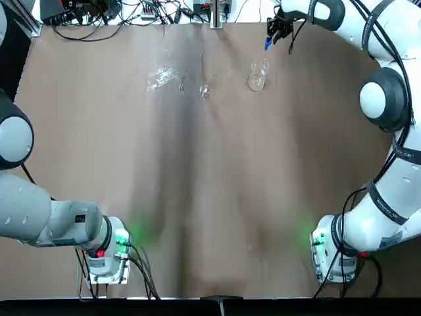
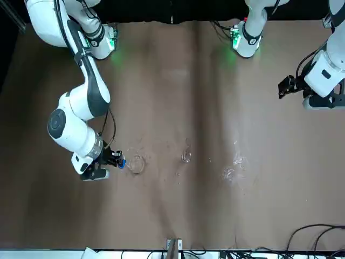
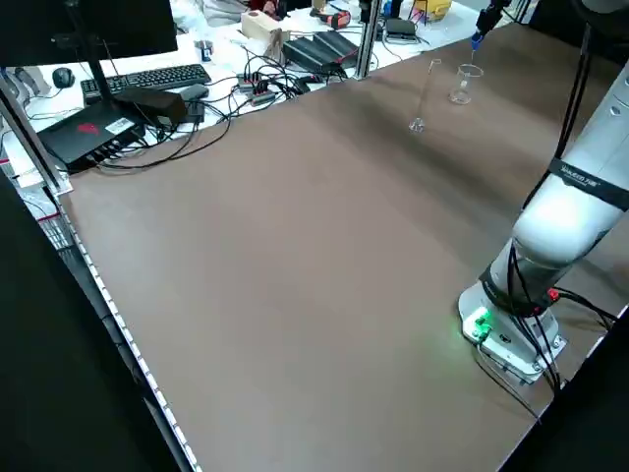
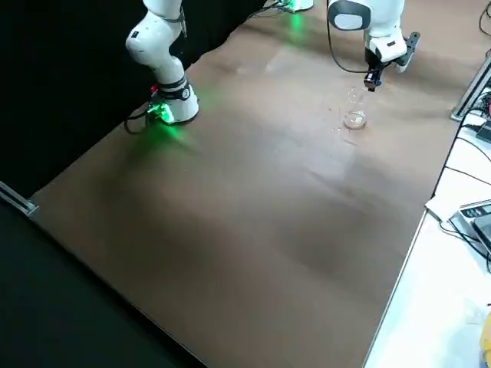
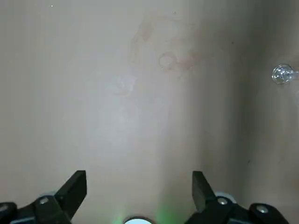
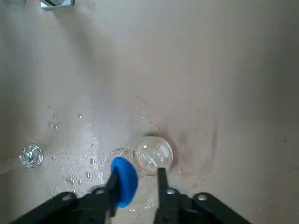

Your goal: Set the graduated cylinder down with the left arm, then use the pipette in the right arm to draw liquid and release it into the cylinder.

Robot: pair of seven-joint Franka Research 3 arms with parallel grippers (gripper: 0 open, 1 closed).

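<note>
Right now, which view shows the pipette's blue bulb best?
The right wrist view: the bulb sits large beside the beaker. Top, front and left side views show just a small blue spot; the left wrist view lacks it.

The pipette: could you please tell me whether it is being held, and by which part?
Yes, the right tool holds the pipette by its blue rubber bulb.

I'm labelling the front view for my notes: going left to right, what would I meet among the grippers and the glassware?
Right gripper → pipette's blue bulb → clear beaker → graduated cylinder → left gripper
</note>
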